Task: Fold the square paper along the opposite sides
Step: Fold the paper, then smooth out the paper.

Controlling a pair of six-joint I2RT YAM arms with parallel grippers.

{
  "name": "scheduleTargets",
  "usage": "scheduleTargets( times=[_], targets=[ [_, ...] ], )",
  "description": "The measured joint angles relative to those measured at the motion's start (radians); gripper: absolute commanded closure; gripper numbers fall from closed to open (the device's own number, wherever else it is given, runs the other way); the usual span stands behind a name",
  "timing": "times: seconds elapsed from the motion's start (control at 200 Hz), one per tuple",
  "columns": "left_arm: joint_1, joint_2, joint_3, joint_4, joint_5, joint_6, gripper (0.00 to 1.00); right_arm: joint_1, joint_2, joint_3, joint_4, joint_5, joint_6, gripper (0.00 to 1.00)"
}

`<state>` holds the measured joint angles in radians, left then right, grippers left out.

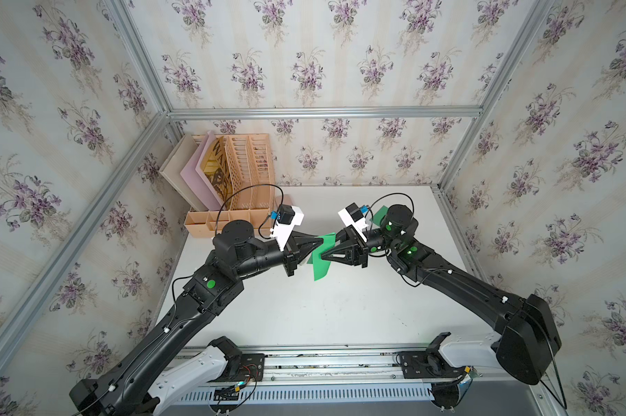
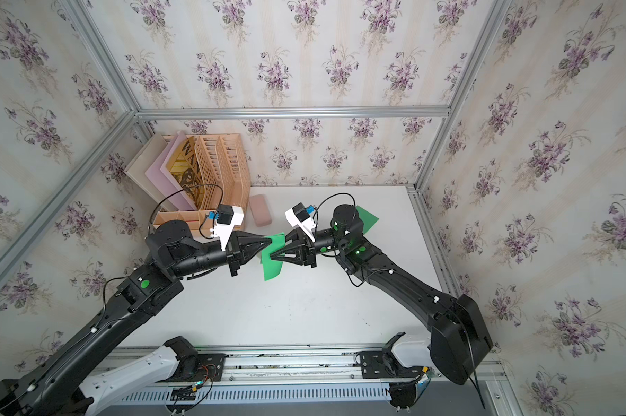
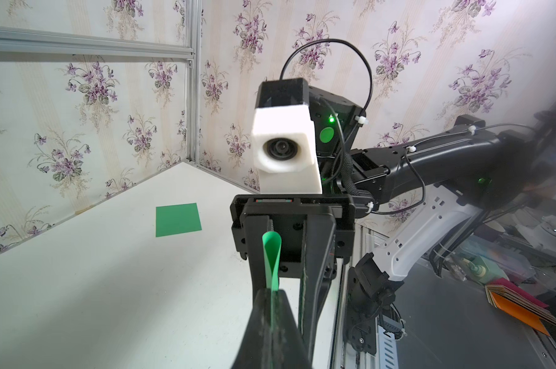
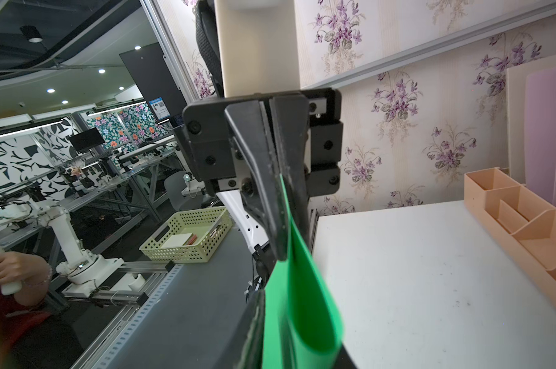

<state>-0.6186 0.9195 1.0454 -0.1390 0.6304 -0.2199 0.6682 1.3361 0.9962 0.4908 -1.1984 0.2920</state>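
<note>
Two grippers meet above the table's point(image 1: 304, 317) middle. The left gripper point(image 1: 320, 240) pinches the paper point(image 1: 320, 268) doubled over, keeping opposite sides together, while the right gripper point(image 1: 324, 254) stands narrowly parted around the loop, probably to free it.

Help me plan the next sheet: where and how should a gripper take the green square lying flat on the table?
Grip the flat green square at a corner or edge, probably on its near side, coming in low. It lies flush on the white table with nothing raised, so a finger must slide under.
</note>
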Motion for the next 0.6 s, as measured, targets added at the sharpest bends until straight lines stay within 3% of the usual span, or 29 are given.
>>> scheduleTargets(
  times=[0.599],
  targets=[
    [0.000, -0.012, 0.000, -0.026, 0.042, 0.011, 1.00, -0.001, -0.021, 0.090, -0.189, 0.009, -0.163, 0.85]
  ],
)
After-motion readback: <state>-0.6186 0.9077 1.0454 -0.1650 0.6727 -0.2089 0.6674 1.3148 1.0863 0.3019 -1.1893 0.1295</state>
